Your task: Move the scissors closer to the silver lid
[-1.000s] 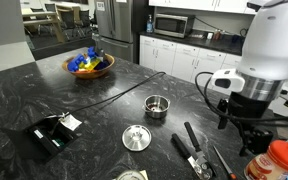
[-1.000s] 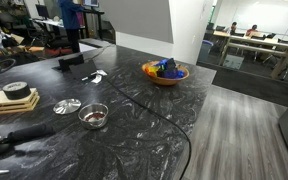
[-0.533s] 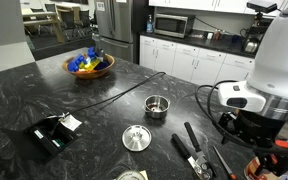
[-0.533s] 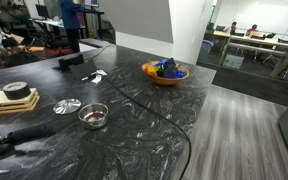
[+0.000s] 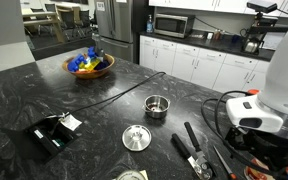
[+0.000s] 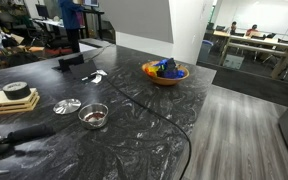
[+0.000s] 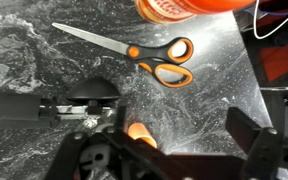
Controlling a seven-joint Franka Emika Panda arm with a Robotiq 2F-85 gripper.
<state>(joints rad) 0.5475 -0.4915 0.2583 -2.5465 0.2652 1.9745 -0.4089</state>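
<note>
Scissors [image 7: 132,52] lie flat on the dark marbled surface [image 5: 44,95], closed. In the wrist view their pale blades run toward the upper left corner and the orange-and-black handle loops point toward the right edge. Nothing grips them. The fingers [image 7: 252,150] stand apart at the bottom edge of that view, on either side of an empty gap, short of the scissors and not touching them. An orange jar [image 7: 189,8] sits just past the handle loops at the top edge. A black-handled tool [image 7: 29,108] with a metal head lies near the scissors, closer to the fingers on the left side.

In both exterior views the silver lid [image 5: 136,137] rests knob-up on the surface, close to the front edge in the view that shows the robot. A small steel pot [image 5: 157,105] stands just beside it, apart from it. The black-handled tool lies between the lid and the robot's corner, where the white arm [image 5: 269,105] hangs low. The scissors there are too thin to make out clearly. Well apart from the lid, a bowl of coloured items [image 5: 89,65] stands near the far edge, and a black cable [image 5: 114,95] runs across the surface.
</note>
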